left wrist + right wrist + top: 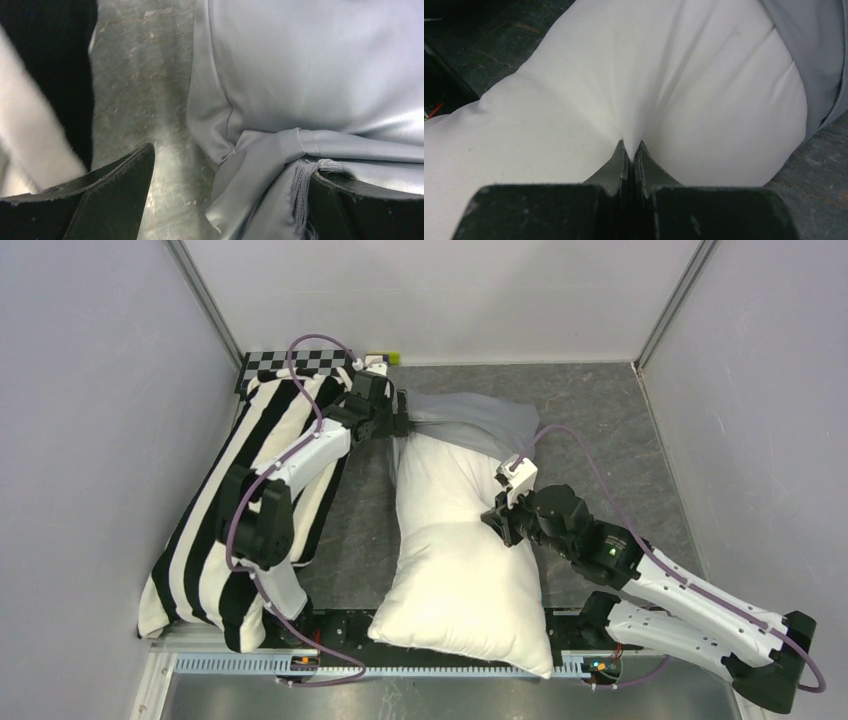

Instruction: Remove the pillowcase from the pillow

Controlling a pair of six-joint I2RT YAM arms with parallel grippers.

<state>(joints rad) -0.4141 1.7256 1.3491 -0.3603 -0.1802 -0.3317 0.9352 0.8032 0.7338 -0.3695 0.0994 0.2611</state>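
My right pincer is clamped shut on a pinch of the soft, plump pillow; my left pincer stands wide open, a bunched fold of the pillowcase lying against one finger. That cover looks thin, limp and slippery, so I'd take it by this gathered fold. Beyond the left pincer it sheathes only the pillow's far end; the rest lies bare.

No words, numbers or brand marks could be read anywhere. The checkerboard at the far edge of the desk bore only black and white squares. The rail along the near edge showed fine ticks, with no legible figures.
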